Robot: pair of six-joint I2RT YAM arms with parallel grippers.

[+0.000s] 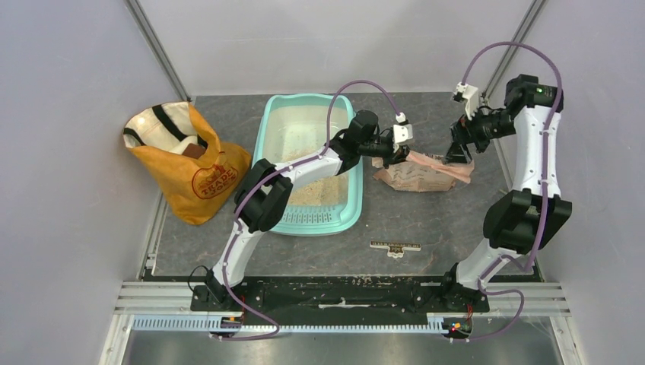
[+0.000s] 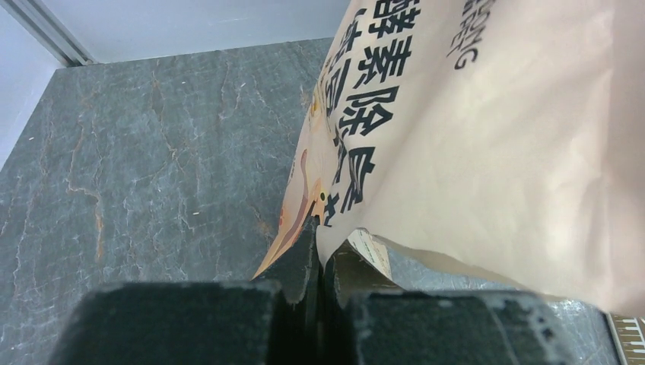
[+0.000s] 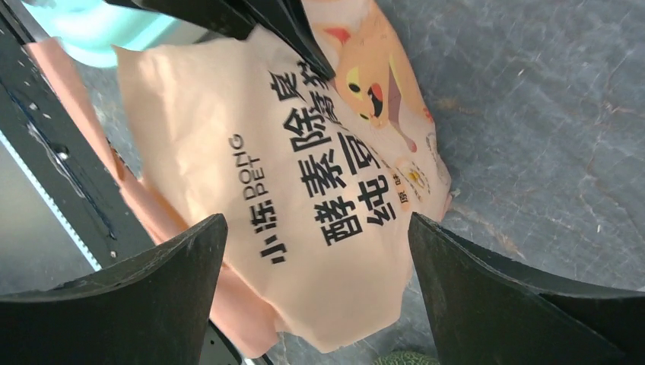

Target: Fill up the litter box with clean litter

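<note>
Mint-teal litter box [image 1: 316, 221], litter [image 1: 318, 193] in its near end; orange bag [image 1: 194, 175] to its left, pink paper bag [image 1: 422, 175] standing to its right. Left gripper [image 2: 319, 255], reaching across the box, pinches the paper bag's edge; right gripper [image 3: 319, 258] hangs above, fingers spread.

Grey stone-look tabletop [image 1: 236, 122] inside plain pale walls [image 1: 68, 68].
Metal posts [image 1: 155, 46] rise at 11 and 1 o'clock; light is even.

Grey table [image 1: 426, 220] carries litter box [image 1: 312, 225], orange bag [image 1: 194, 181], paper bag [image 1: 420, 177], ruler [image 1: 395, 246].
</note>
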